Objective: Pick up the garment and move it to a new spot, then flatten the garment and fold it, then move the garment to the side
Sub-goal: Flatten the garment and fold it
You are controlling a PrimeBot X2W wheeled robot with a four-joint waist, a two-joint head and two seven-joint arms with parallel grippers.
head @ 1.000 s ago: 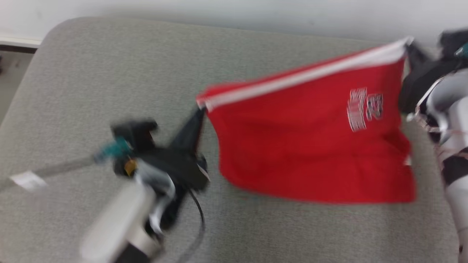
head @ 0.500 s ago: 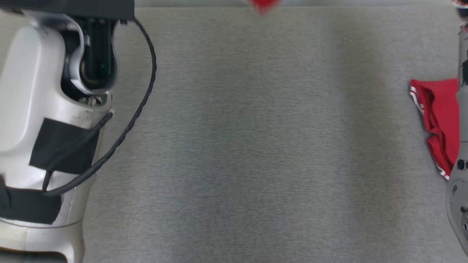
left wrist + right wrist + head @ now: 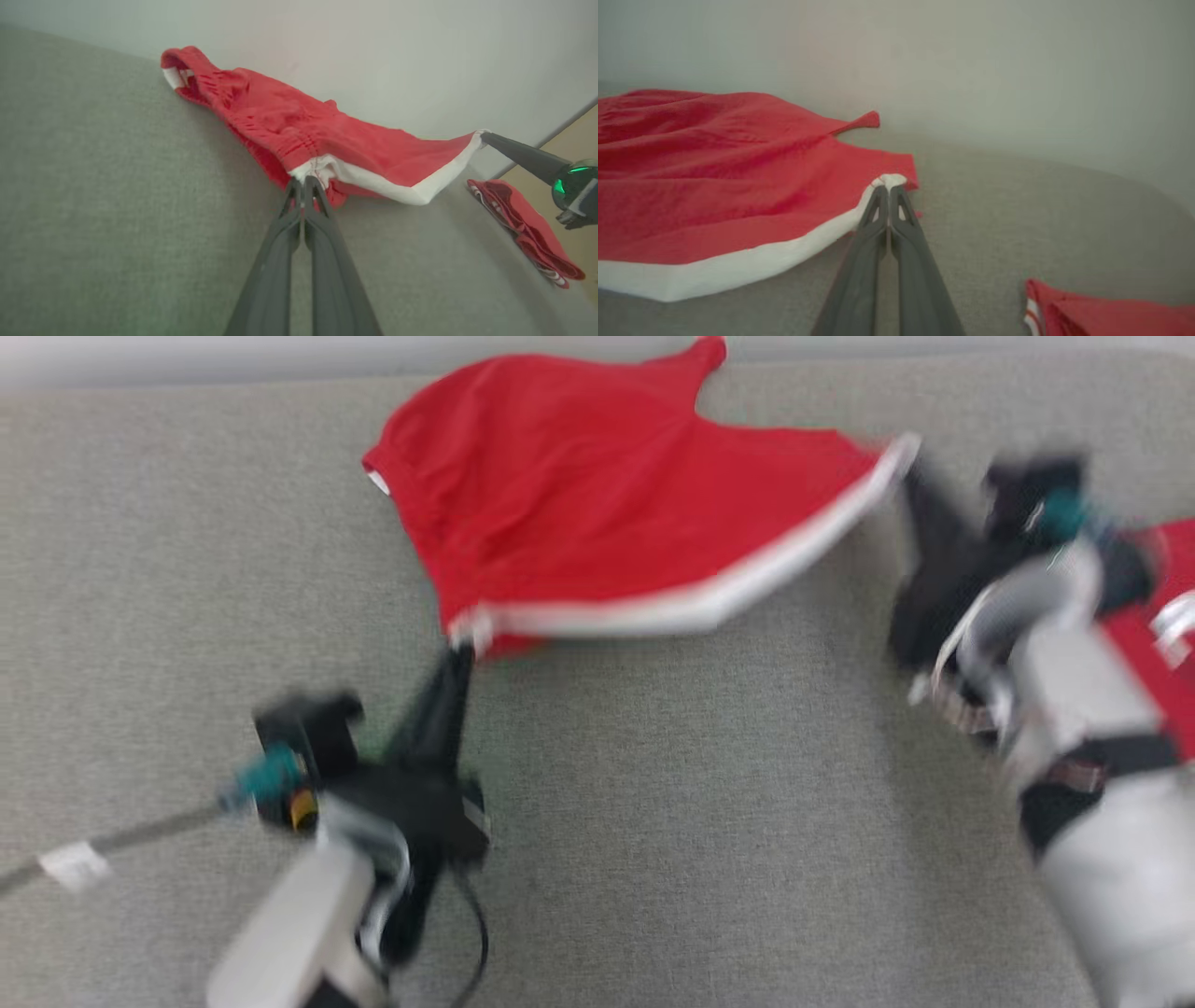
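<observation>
Garment: red cloth garment [image 3: 607,513] with a broad white hem band; band pulled taut between the two pincers and lifted off the surface; rest of the cloth spread toward the far edge, close to the wall; one small red point of cloth sticking up at the far side.
Left pincer: left pincer [image 3: 303,179] closed tight on the left end of the white band; two long dark fingers pressed together, cloth bunched at the tips.
Right pincer: right pincer [image 3: 888,189] clamped on the right end of the same band; fingers together, white corner pinched at the tips.
Surface: grey woven-fabric surface [image 3: 700,821] under both garments.
Second garment: folded red garment with thin white stripes [image 3: 523,224] lying on the surface at the robot's right; apart from the held one; partly hidden behind the right forearm in the head view.
Wall: plain pale wall [image 3: 994,60] just behind the far edge.
Arms: pale left forearm [image 3: 299,933] at the lower left of the head view; pale right forearm [image 3: 1111,859] at its right; both blurred.
Cable: grey cable with a white tag [image 3: 70,865] trailing leftward from the left wrist.
</observation>
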